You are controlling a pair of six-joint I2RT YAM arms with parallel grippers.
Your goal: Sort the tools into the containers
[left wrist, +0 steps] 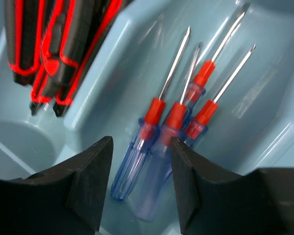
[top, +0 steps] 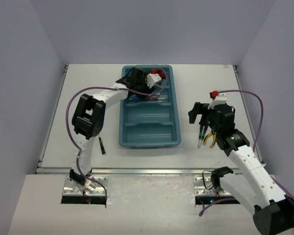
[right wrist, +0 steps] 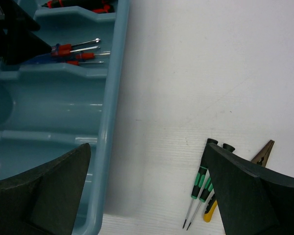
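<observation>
So, the left fingers (left wrist: 90, 188) are hanging low over the second compartment from the far end of the teal tray (top: 149, 143). They're partly spread and not clamped on anything. Four blue-and-red screwdrivers (left wrist: 172, 125) lie bunched in that compartment, tips all pointing the same way. A couple of the clear blue handles run into the gap between the fingers, but neither finger looks pressed against them. The far compartment next door has the red-black utility knives (left wrist: 49, 49) piled together. It's too blurry to tell if any handle carries lettering, sorry.

The right fingers (right wrist: 54, 196) are spread as wide as they go with nothing in them, hovering above the tabletop (right wrist: 196, 73) just right of the tray. Below them a pair of thin black-green screwdrivers (right wrist: 201, 183) lies side by side, right up against the yellow-handled pliers (right wrist: 210, 213). One more black-green screwdriver (top: 102, 146) sits alone on the tabletop left of the tray, beside the left arm.
</observation>
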